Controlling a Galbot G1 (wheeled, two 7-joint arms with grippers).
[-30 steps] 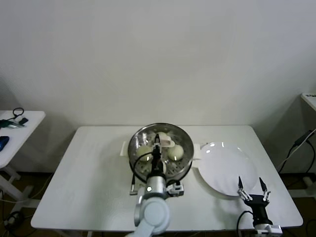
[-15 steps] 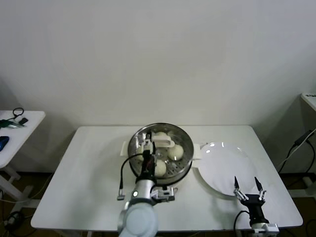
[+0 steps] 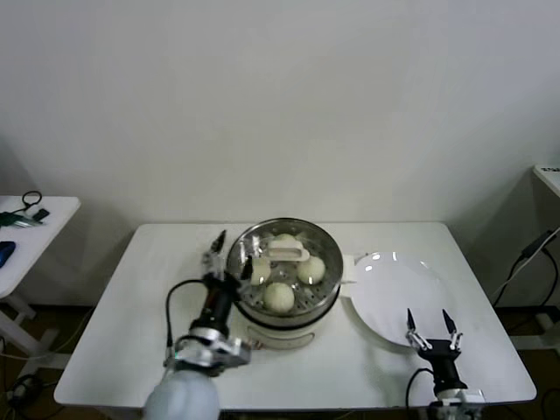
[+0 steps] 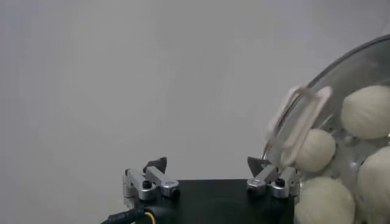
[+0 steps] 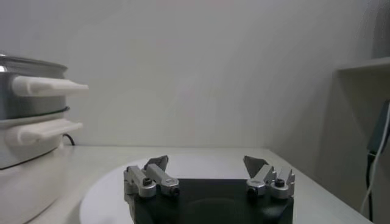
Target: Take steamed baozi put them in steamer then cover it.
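The steamer (image 3: 254,317) stands at the table's middle with several baozi (image 3: 278,297) inside. The cover (image 3: 325,248) lies on it, with its white handle (image 3: 284,255) at the centre. My left gripper (image 3: 229,255) is open and empty just left of the steamer's rim, apart from the handle. In the left wrist view my left gripper (image 4: 207,164) is open beside the cover's handle (image 4: 298,131), with the baozi (image 4: 368,109) under the glass. My right gripper (image 3: 429,322) is open and empty over the white plate's near edge. It also shows open in the right wrist view (image 5: 207,161).
A flat white plate (image 3: 394,293) lies right of the steamer and also shows in the right wrist view (image 5: 109,195). The steamer's side (image 5: 24,85) is at that view's edge. A side table (image 3: 26,236) with small items stands far left.
My left gripper has come off the cover's handle and moved left, out beside the steamer's rim. The cover stays on the steamer. My right gripper has drifted slightly left and nearer.
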